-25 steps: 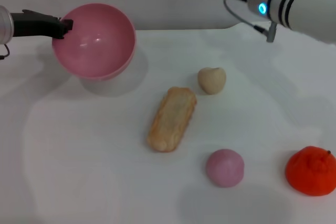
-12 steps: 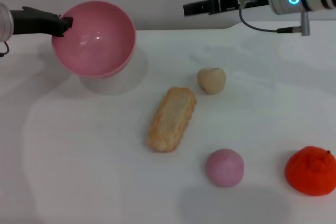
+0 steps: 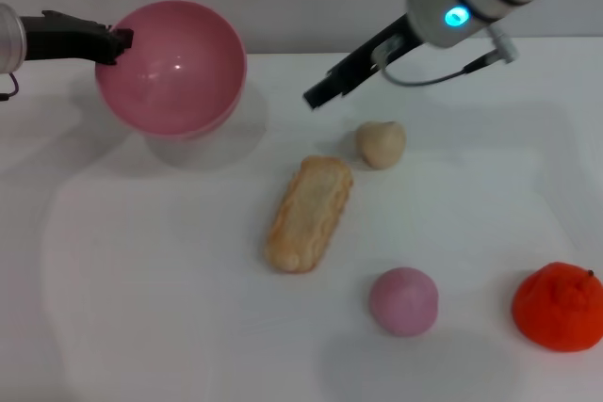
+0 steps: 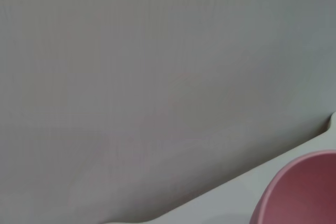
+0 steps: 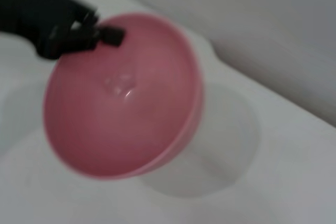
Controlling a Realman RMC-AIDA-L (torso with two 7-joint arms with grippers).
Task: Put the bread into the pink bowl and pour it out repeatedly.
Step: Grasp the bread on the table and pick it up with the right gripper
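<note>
Gripping the pink bowl (image 3: 171, 68) by its rim, left gripper (image 3: 118, 42) is clamped on it, holding it tilted above the table (image 3: 141, 280), mouth toward the middle. Bread (image 3: 308, 213) lies flat mid-table, beside a cream bun (image 3: 381, 143). Right gripper (image 3: 317, 97) hovers betw. bowl & bun; can't tell whether fingers are open or closed, nothing held.

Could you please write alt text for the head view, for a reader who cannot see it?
The left gripper holds the empty pink bowl by its rim, tilted above the white table, while the right gripper reaches in over the bread. A cream bun, pink ball and orange toy fruit lie nearby.
</note>
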